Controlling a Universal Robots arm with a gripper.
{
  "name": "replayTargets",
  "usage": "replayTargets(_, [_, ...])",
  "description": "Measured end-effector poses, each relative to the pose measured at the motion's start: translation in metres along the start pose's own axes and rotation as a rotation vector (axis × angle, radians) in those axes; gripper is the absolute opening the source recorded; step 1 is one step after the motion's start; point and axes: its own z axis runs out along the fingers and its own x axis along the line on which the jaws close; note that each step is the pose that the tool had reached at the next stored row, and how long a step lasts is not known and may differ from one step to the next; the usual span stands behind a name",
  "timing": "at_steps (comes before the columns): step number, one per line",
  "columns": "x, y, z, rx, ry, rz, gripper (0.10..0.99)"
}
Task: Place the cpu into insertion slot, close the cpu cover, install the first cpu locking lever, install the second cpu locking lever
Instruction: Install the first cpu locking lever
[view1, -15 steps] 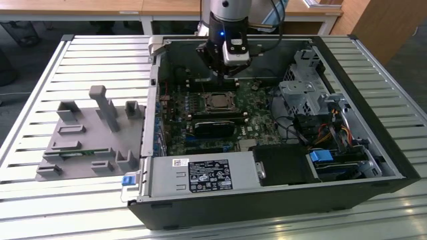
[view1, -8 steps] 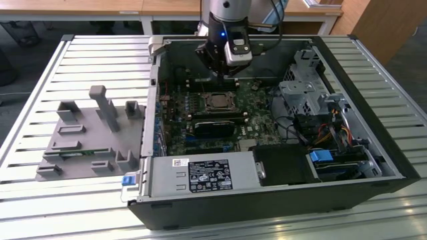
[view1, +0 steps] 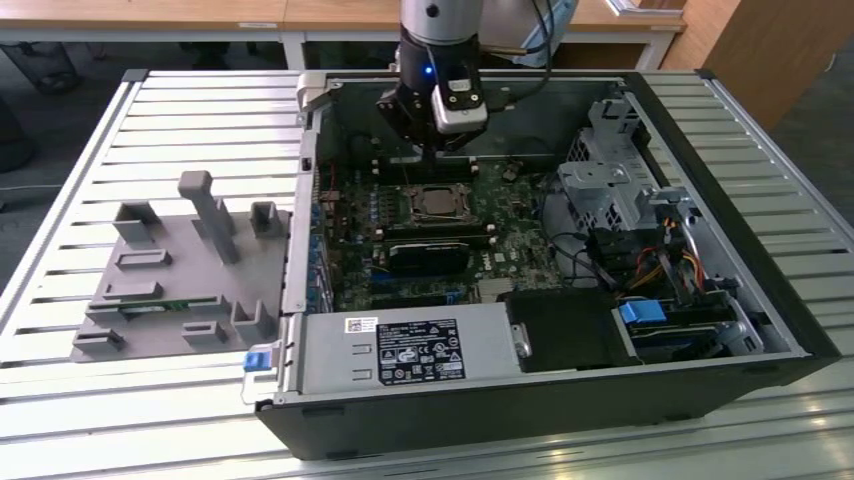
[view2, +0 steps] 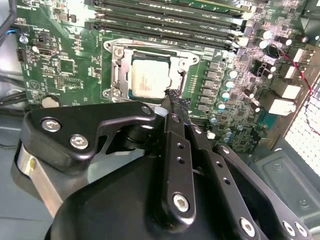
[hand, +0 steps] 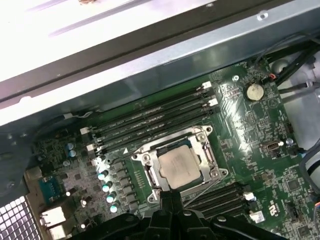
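Gripper (view2: 171, 101) is clenched, tips together w/ nothing seen between them, at the edge of the insertion slot (view1: 437, 204), approx 12 o'clock of it in the exterior view. The cpu (hand: 178, 168) sits in that slot, cpu cover (hand: 201, 136) down around it, green board (hand: 260, 125) all round.

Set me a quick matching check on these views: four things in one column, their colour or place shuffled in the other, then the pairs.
Things:
1. cpu
2. memory slots
3. coin battery
4. grey fixture plate

Colour or place:
a. long dark parallel rows
b. outside the computer case, at the exterior view's left
c. silvery-grey square face
d. round silver disc on the green motherboard

Pairs: 1-c, 2-a, 3-d, 4-b
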Motion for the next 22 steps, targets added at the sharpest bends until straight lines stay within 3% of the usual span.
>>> replayTargets(3, [0.0005,-0.0002,0.0008,-0.003,-0.0006,-0.034,0.106])
replayTargets(19, [0.0005,-0.0002,0.0038,-0.006,0.0026,-0.324,0.106])
replayTargets(22, [0.0021,-0.0009,0.0044,-0.006,0.0026,-0.345,0.106])
